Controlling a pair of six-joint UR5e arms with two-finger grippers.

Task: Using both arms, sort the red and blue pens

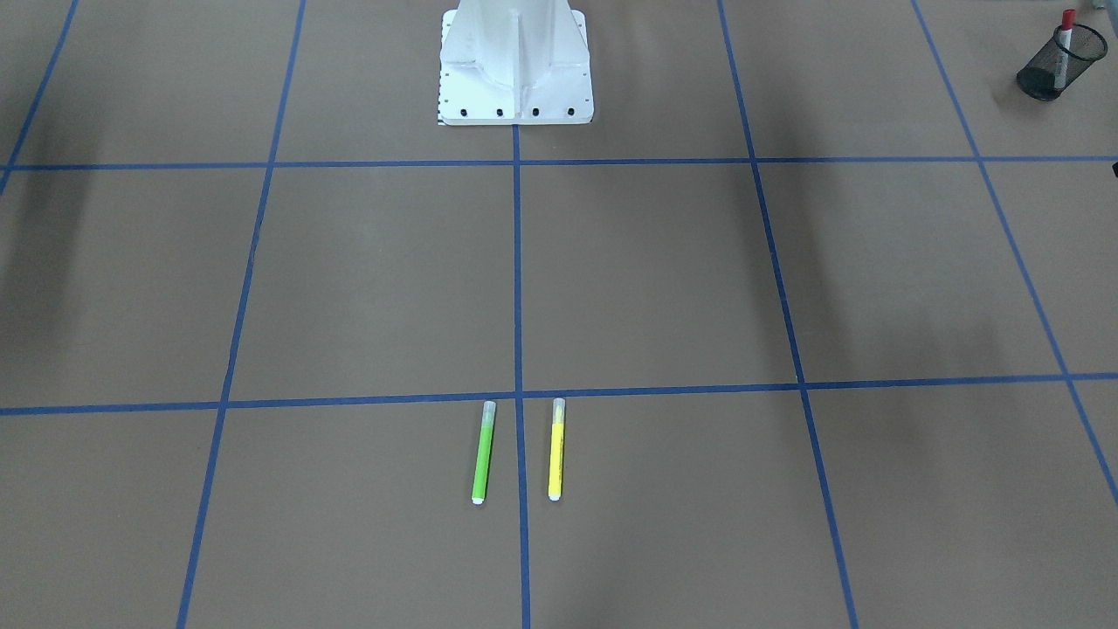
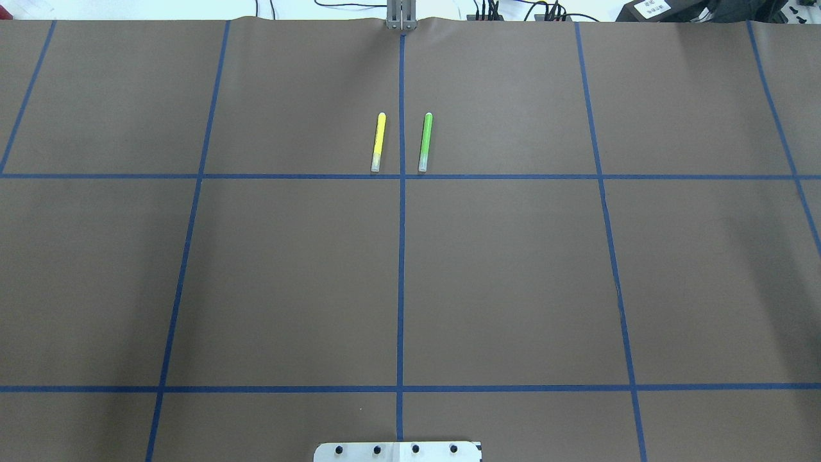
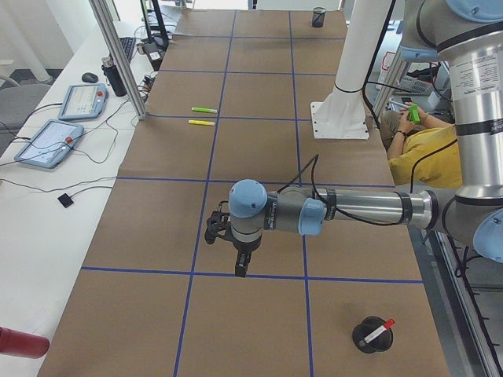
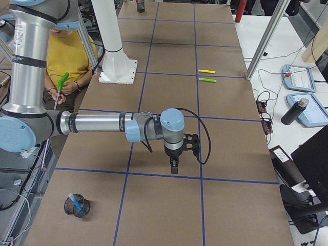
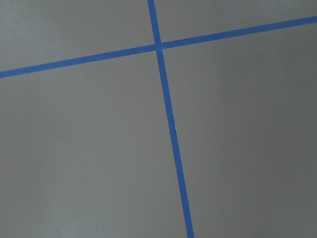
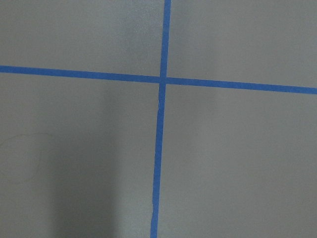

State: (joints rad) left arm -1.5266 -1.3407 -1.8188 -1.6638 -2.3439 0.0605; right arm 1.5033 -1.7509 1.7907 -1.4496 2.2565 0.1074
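Green marker (image 1: 483, 452) and yellow marker (image 1: 556, 449) lie parallel, one on each side of a blue tape line (image 1: 519, 279). They're across the tabletop (image 1: 367, 288) from the white base block (image 1: 515, 65), well apart from both jaws. A person in a yellow shirt (image 3: 428, 153) sits behind the robot. Tablets (image 3: 49, 142) and a bottle (image 3: 118, 78) sit on the side desk.

Arms show in the side views only: left arm (image 3: 354, 208) and right arm (image 4: 97, 123) extend low, jaws pointing down. Left jaws, right jaws: can't tell if spread or pressed together. Wrist cams give only tape crosses (image 5: 158, 47).

Red pen (image 3: 380, 330) stands in a mesh cup (image 3: 360, 339), well apart from the left jaws, toward the table's end and robot side. Blue pen (image 4: 78, 202) sits in a second mesh cup (image 4: 67, 207), likewise placed from the right jaws. The front-facing view catches the red pen's cup in a corner; overhead misses both cups.
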